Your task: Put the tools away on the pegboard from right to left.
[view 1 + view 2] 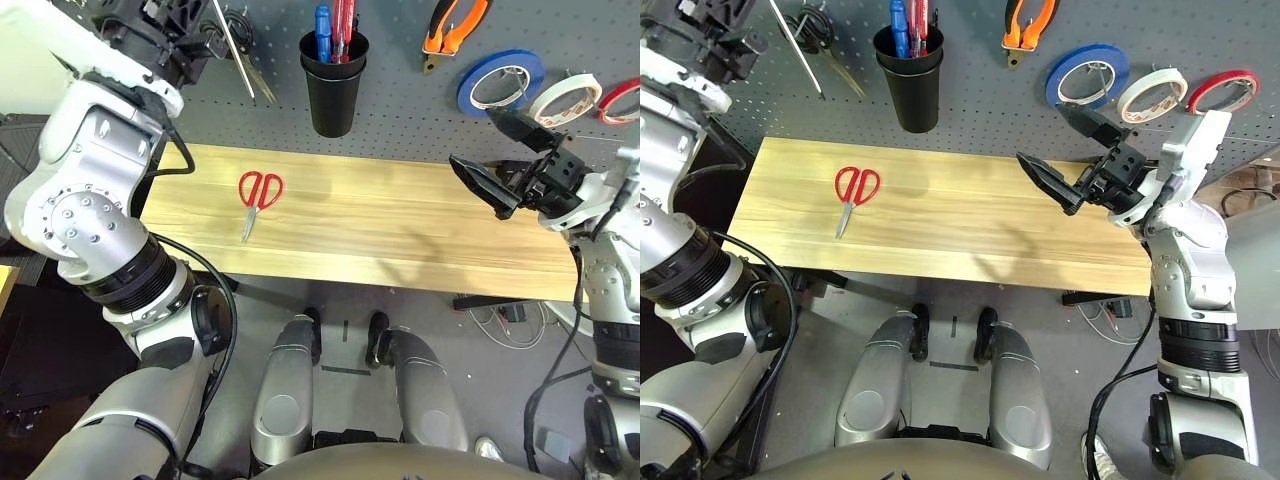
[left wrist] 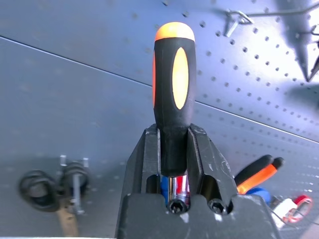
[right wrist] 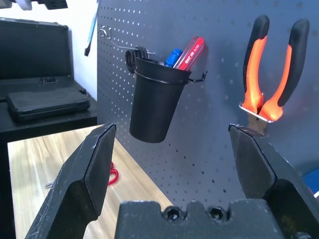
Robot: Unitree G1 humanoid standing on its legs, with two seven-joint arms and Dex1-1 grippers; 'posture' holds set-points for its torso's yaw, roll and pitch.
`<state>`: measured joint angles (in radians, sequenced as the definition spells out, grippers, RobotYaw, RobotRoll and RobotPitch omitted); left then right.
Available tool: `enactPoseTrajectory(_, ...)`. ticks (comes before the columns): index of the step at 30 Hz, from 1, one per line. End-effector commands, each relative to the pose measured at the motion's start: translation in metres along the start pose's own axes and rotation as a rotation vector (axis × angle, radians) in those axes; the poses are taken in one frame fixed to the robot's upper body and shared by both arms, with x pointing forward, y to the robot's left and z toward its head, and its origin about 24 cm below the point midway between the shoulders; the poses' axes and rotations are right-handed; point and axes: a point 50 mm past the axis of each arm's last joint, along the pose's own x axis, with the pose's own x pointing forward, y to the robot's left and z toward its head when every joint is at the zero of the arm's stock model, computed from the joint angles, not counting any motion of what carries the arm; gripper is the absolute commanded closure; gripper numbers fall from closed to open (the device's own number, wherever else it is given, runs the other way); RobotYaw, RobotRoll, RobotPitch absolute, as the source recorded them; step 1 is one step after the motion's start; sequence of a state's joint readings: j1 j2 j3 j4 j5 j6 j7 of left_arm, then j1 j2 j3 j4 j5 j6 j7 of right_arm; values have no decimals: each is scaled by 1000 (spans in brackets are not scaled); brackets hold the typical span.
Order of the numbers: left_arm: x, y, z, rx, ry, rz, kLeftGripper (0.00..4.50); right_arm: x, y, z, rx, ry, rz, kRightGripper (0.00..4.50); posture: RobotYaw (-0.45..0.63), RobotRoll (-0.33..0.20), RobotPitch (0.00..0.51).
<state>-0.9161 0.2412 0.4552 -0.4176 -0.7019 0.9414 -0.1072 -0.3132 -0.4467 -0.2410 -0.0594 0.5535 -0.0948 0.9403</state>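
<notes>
Your left gripper point(image 2: 174, 164) is clamped on the screwdriver point(image 2: 173, 94), handle pointing away from the wrist, held up in front of the pegboard point(image 1: 400, 100) left of the black cup point(image 1: 333, 85). Your right gripper point(image 1: 500, 160) hangs wide open and empty over the right end of the table point(image 1: 400, 220).

The off-white tape roll point(image 1: 565, 98) and pliers point(image 1: 452, 25) already hang on the board; the red scissors point(image 1: 259, 195) lie on the table.

The long shaft point(image 1: 232, 48) slants across the board just beside the hanging black-handled scissors point(image 1: 255, 75), so a swing toward the cup could snag them. The cup already holds pens point(image 1: 333, 30); a tilted entry may jam against them or the rim.
</notes>
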Motion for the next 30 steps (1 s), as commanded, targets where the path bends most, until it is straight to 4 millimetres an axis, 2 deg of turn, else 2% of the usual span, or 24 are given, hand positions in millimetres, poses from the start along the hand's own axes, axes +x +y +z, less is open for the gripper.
enactPoseTrajectory(1, 8, -10, 0, -20, -30, -51, 3916, -7, 10, -16, 39, 10, -31, 0, 100, 0, 242)
enactPoseTrajectory(9, 21, -16, -9, -71, -61, -69, 3917, -7, 19, -39, 80, -58, -119, 0, 95, 0, 245)
enactPoseTrajectory(14, 30, -11, -13, -86, -93, -46, 3917, -5, 25, -50, 104, -56, -122, 0, 96, 0, 246)
enactPoseTrajectory(24, 57, -7, -17, -98, -164, -35, 3918, 3, 27, -52, 110, -63, -105, 0, 82, 0, 250)
enactPoseTrajectory(30, 71, -10, -28, -118, -174, -37, 3921, 5, 30, -53, 112, -58, -101, 0, 73, 0, 254)
